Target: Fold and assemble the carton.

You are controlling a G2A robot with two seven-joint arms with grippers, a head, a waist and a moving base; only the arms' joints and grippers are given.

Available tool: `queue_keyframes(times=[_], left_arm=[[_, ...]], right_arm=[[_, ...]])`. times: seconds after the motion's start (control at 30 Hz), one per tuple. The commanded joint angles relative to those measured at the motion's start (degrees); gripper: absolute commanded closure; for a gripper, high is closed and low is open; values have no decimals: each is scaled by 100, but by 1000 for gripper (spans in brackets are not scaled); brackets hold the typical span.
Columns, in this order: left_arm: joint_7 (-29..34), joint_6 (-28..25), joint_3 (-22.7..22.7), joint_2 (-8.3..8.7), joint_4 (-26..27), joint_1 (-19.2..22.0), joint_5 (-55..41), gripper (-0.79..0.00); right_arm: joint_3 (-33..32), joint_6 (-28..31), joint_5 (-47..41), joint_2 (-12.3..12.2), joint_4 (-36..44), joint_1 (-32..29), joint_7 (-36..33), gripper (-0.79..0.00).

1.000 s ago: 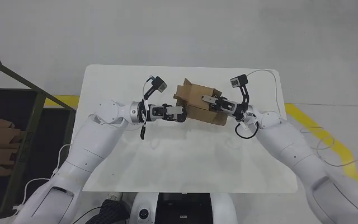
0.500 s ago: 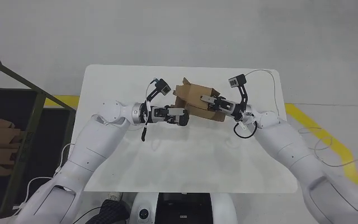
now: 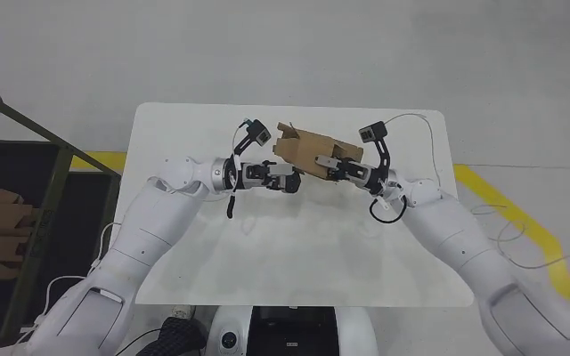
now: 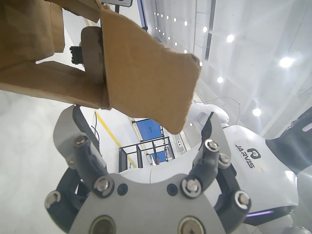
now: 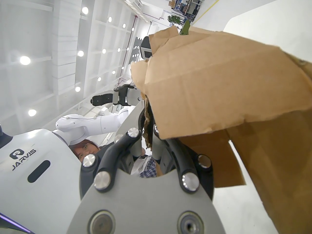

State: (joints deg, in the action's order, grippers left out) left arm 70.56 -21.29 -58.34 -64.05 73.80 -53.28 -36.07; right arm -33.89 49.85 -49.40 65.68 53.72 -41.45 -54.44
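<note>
Above the white desk [image 3: 178, 258], your right claw [image 5: 147, 120] pinches the half-folded brown cardboard carton [image 3: 312, 151] aloft; hold that grip firm while your wide-open, empty left claw [image 4: 143, 122] squarely takes the loose flap [image 4: 151, 74].

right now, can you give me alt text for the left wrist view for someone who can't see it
The left pincer is open, its fingers spread either side of a loose flap of the brown carton without clamping it. Behind them is a hall ceiling with rows of ceiling lights.
</note>
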Motion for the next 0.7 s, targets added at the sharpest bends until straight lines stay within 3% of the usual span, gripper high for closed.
queue_keyframes(times=[0.0,0.4,0.67], left_arm=[[6,4,-9,-2,3,-5,5,-785],[82,47,-238,36,68,-149,-70,-785],[-11,7,-848,161,-38,-370,-224,-785]], right_arm=[[-19,-10,8,9,-5,-9,-10,0],[-212,6,42,55,-129,-28,6,0],[-354,-31,133,36,-132,-50,-31,0]])
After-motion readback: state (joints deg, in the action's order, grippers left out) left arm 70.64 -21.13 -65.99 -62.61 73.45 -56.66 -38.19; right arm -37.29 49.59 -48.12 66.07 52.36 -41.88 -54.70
